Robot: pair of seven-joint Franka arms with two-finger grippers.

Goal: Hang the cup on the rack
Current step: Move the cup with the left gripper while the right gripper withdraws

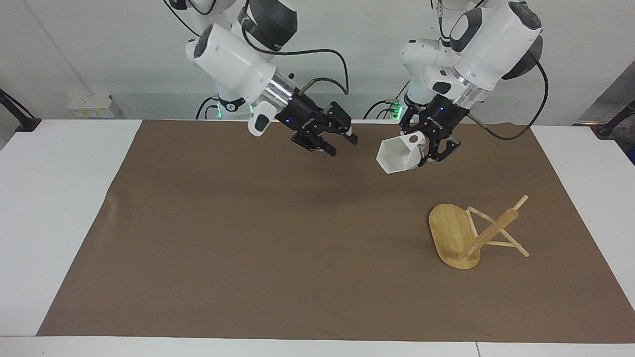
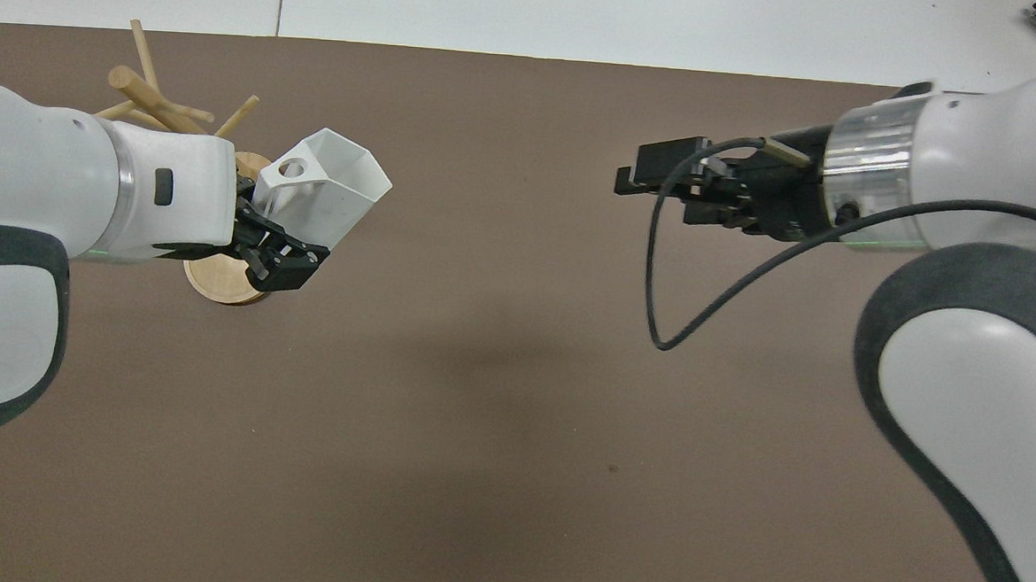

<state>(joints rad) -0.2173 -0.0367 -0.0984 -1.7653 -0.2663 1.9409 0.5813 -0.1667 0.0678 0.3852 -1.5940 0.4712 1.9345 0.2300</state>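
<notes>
The white faceted cup (image 1: 397, 154) hangs in the air, held by my left gripper (image 1: 421, 148), which is shut on its handle end. The cup's mouth points toward the right arm's end of the table. In the overhead view the cup (image 2: 324, 188) and the left gripper (image 2: 269, 225) are over the mat beside the rack. The bamboo rack (image 1: 488, 235) stands upright, with its oval base (image 1: 450, 233) flat on the mat; it also shows in the overhead view (image 2: 151, 99). My right gripper (image 1: 337, 136) is open and empty in the air, apart from the cup.
A brown mat (image 1: 258, 238) covers most of the white table (image 1: 59, 208). A black cable (image 2: 704, 301) loops down from the right wrist.
</notes>
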